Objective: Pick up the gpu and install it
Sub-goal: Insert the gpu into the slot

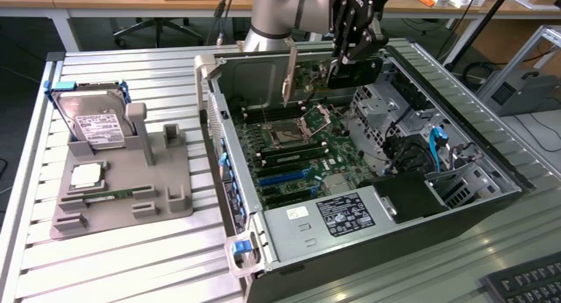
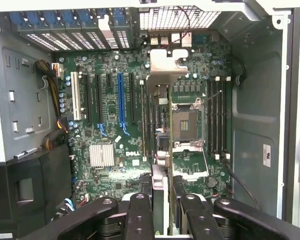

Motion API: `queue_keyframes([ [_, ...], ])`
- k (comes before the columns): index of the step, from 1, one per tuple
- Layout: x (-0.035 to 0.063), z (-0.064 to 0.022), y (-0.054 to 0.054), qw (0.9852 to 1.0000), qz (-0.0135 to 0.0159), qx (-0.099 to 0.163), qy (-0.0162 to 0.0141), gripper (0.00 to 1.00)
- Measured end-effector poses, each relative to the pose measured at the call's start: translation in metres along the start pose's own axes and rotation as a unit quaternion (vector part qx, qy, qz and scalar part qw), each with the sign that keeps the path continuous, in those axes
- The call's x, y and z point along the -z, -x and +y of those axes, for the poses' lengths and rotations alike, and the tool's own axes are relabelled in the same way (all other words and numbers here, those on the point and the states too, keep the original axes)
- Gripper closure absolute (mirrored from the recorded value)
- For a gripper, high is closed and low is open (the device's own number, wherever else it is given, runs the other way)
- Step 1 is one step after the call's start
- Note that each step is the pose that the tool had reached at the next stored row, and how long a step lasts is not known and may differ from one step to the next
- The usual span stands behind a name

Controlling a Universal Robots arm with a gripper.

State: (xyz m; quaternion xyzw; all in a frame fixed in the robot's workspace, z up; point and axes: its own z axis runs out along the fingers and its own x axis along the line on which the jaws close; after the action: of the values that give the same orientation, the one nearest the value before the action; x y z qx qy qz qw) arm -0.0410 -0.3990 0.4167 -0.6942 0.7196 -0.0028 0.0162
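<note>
Over the open computer case [image 1: 395, 250], exterior view: the gripper [image 1: 349, 56] hangs from the arm [image 1: 272, 14], jaws closed part-way and clamped on the gpu [image 1: 329, 76]. The gpu is held on edge, clear above the motherboard [image 1: 290, 152], with its silver bracket [image 1: 291, 76] towards the exterior view's left. It sits in no slot. A grey tray [image 1: 171, 198] lies on the slatted table [image 1: 131, 263] at the exterior view's left of the case. The tray carries a hard drive [image 1: 96, 122], a processor chip [image 1: 85, 176] and a memory stick [image 1: 114, 194].

Wrist view: looks straight into the case. Black fingers [image 2: 140, 215] sit on either side of the gpu [image 2: 160, 190], which is seen edge-on and pinched between them. By line of sight the gpu runs beside the processor socket [image 2: 185, 125], apart from the blue slot [image 2: 121, 100] and the heat sink [image 2: 101, 155].
</note>
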Motion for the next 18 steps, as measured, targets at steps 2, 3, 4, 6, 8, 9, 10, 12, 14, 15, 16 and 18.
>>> queue_keyframes([
  [2, -0.0006, 0.0000, 0.0000, 0.9999, 0.0001, 0.000, 0.0125, 0.73],
  [3, -0.0008, 0.0000, 0.0000, 0.9999, 0.0003, 0.000, 0.0164, 0.73],
  [4, -0.0010, 0.0000, 0.0000, 0.9998, 0.0004, 0.000, 0.0182, 0.73],
  [6, -0.0011, 0.0001, 0.0000, 0.9998, 0.0005, 0.000, 0.0200, 0.73],
  [8, -0.0012, 0.0000, 0.0000, 0.9998, 0.0004, 0.000, 0.0201, 0.73],
  [9, -0.0012, 0.0000, 0.0000, 0.9998, 0.0005, 0.000, 0.0201, 0.73],
  [10, -0.0013, 0.0000, 0.0000, 0.9998, 0.0004, 0.000, 0.0201, 0.73],
  [12, -0.0013, 0.0001, -0.0002, 0.9998, 0.0004, 0.000, 0.0201, 0.73],
  [14, -0.0013, 0.0001, -0.0018, 0.9998, 0.0004, 0.000, 0.0201, 0.73],
  [15, -0.0014, 0.0001, -0.0025, 0.9998, 0.0004, 0.000, 0.0201, 0.73],
  [16, -0.0015, 0.0001, -0.0035, 0.9998, 0.0004, 0.000, 0.0201, 0.73],
  [18, -0.0015, 0.0001, -0.0047, 0.9998, 0.0004, 0.000, 0.0201, 0.73],
])
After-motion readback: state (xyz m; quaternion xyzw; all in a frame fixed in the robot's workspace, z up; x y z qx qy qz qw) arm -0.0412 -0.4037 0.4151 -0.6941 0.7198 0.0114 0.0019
